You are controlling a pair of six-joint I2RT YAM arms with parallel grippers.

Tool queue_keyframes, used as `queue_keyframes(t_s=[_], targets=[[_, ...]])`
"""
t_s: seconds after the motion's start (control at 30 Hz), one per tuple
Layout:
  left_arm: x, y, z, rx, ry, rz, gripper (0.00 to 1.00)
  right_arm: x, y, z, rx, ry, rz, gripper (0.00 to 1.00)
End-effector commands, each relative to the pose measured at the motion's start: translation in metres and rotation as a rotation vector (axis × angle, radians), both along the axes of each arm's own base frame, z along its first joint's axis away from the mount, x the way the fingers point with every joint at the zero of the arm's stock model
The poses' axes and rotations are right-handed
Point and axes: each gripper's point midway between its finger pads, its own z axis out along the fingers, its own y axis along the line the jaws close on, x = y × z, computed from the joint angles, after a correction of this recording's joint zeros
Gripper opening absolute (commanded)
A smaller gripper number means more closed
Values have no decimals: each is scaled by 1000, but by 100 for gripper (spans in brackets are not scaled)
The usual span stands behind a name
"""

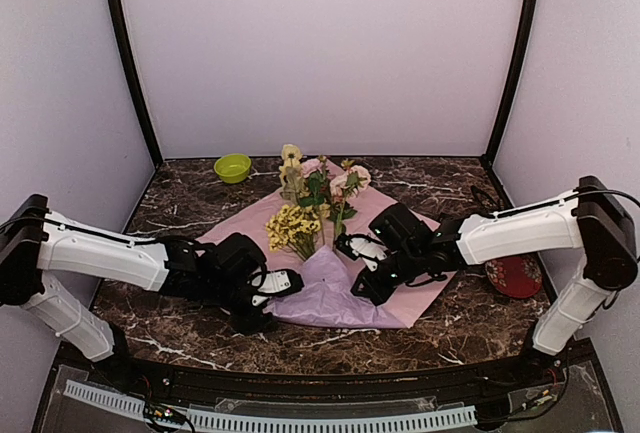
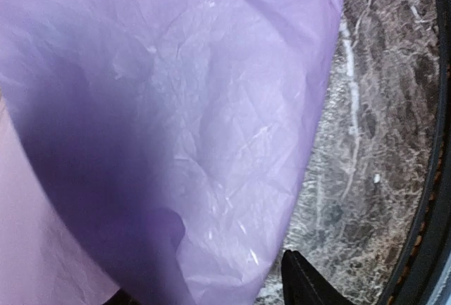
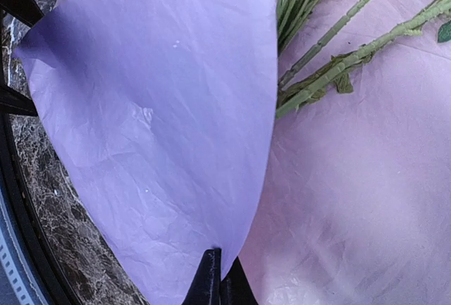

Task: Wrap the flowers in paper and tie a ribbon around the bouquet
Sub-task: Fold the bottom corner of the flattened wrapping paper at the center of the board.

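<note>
At the left, the left gripper [image 1: 284, 281] sat with its fingers apart at the near-left fold of the paper [image 1: 330, 298], gripping nothing. The lilac flap lay folded over the stems of the flowers [image 1: 310, 203] at mid-counter [image 1: 180, 203], the heads pointing far. The right gripper [image 3: 218, 280] was pinched together on that flap's edge. Wrapping well probably meant drawing the flap snug across the stems without tearing it. Open room lay left and right, and the counter's near edge ran close.
</note>
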Motion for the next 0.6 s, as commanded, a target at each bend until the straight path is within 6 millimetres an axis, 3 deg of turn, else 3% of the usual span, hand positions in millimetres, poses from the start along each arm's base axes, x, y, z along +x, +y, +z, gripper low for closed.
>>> queue_keyframes(t_s=[0.0,0.13,0.27,0.37,0.57], targets=[[21,3,-6,59,-23,93,54,17,7,7,30,-14,-61,0],[17,4,-8,55,31,101,32,24,3,6,13,-22,-89,0],[-5,-5,9,-56,110,35,31,29,0,5,14,-19,-106,0],[-16,-1,9,-74,162,44,25,29,1,6,17,-18,-101,0],[-22,7,7,-88,231,107,16,30,-3,4,4,-17,-102,0]])
